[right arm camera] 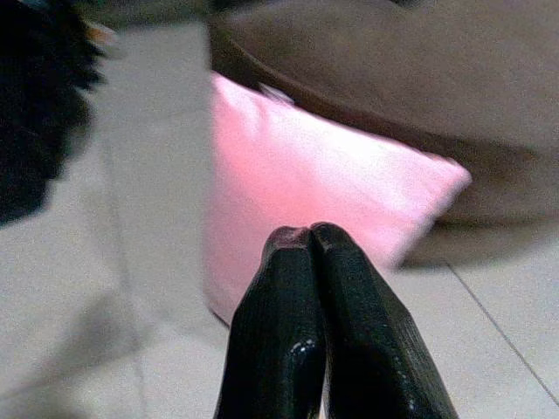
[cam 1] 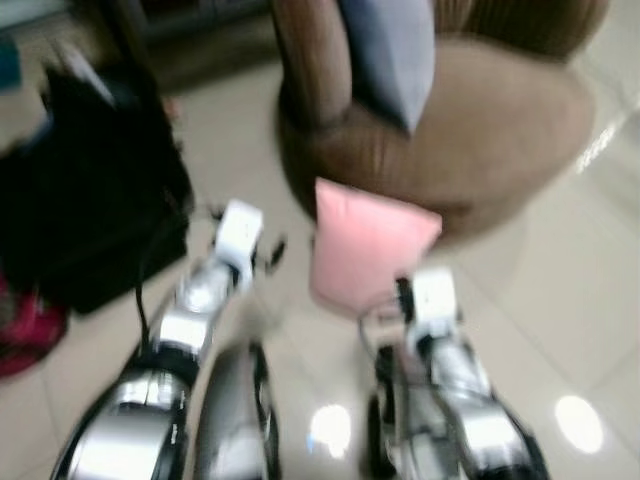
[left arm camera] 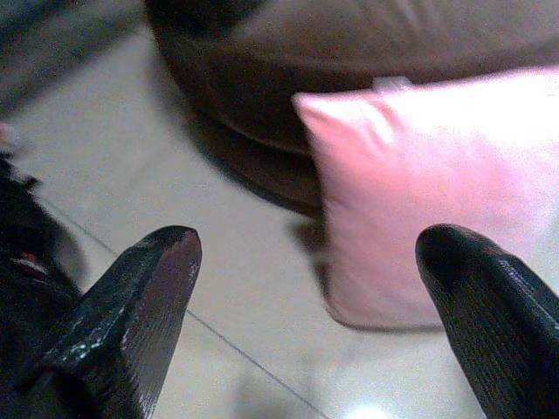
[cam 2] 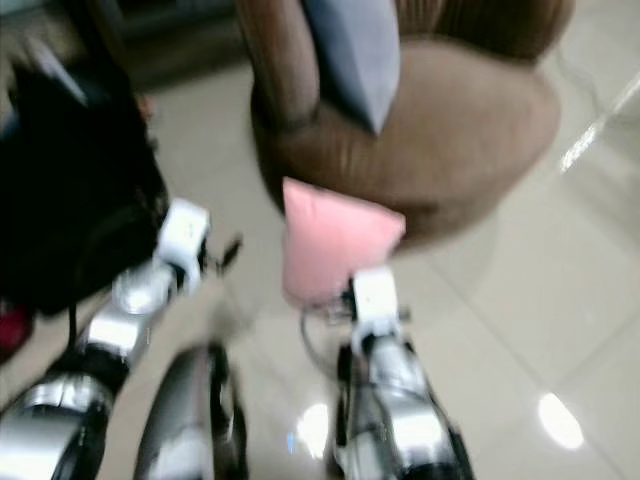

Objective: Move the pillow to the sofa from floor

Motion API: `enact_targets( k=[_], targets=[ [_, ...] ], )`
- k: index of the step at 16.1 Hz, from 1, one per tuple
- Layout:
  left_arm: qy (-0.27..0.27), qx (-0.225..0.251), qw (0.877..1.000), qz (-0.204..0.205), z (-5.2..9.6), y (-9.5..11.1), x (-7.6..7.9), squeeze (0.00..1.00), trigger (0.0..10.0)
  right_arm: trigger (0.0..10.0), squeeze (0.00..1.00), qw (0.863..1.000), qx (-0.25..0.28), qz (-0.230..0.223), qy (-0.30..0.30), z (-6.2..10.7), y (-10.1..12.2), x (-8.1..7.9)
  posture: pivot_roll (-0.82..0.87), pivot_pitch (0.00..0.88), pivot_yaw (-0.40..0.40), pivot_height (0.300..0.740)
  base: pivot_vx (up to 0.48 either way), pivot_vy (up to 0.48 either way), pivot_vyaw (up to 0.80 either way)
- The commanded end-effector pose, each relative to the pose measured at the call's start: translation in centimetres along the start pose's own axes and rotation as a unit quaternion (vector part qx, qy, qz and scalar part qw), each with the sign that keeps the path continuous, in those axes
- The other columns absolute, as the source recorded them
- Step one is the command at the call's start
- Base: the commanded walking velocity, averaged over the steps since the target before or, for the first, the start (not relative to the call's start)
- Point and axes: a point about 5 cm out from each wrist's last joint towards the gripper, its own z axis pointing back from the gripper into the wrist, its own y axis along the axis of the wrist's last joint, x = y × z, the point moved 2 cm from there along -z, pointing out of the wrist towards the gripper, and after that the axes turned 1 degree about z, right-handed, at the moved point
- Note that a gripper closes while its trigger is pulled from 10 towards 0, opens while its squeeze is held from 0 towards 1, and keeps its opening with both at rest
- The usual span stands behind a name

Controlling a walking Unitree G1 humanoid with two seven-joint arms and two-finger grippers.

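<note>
Right pincer point(right arm camera: 310, 240): fingers pressed together, nothing between them; tips aimed at the lower part of the pillow, just short of it. Contact with the pillow cannot be confirmed.
Left pincer point(left arm camera: 306, 262): fingers spread wide, holding nothing; raised above the floor, to the left of the pillow.
Pink pillow point(cam 1: 365, 250): directly ahead of the right pincer, ahead and right of the left pincer. Stands on edge on the floor point(cam 1: 560, 300), its top leaning against the front of the sofa. Right end of the lower edge hidden behind the right wrist in the head views.
Brown sofa point(cam 1: 480, 130): just beyond the pillow, rounded seat; top cut off by the frame.
Grey cushion point(cam 1: 395, 50): on the sofa seat, beyond the pink pillow, propped against the left armrest; top cut off.
Black bag point(cam 1: 90, 200): on the floor, left of the left pincer; outline blurred.
Red item point(cam 1: 25, 330): at the left frame edge beside the bag; identity cannot be determined.
Image quality: head views blurred; fine detail unreadable.
</note>
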Motion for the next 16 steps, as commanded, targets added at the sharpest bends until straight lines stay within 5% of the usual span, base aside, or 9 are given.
enact_targets(
  k=[1,11,16],
  targets=[
    [-0.002,0.001,1.000,0.002,0.1,-0.1,-0.2,0.00,10.0,10.0,0.00,1.000,0.001,-0.004,0.003,0.2,-0.1,-0.4,-0.14,0.271,0.000,0.578,0.000,0.000,0.00],
    [-0.006,-0.005,1.000,0.008,0.3,-0.5,0.2,0.00,10.0,10.0,0.00,1.000,-0.005,-0.004,0.018,0.7,-0.4,-1.2,-0.15,0.299,0.002,0.578,0.231,-0.303,0.00],
    [0.002,-0.006,1.000,0.017,0.5,-0.8,0.2,0.00,10.0,10.0,0.00,1.000,-0.009,-0.003,0.026,0.9,-0.6,-1.4,-0.14,0.284,-0.003,0.578,0.000,0.000,0.00]
  ],
)
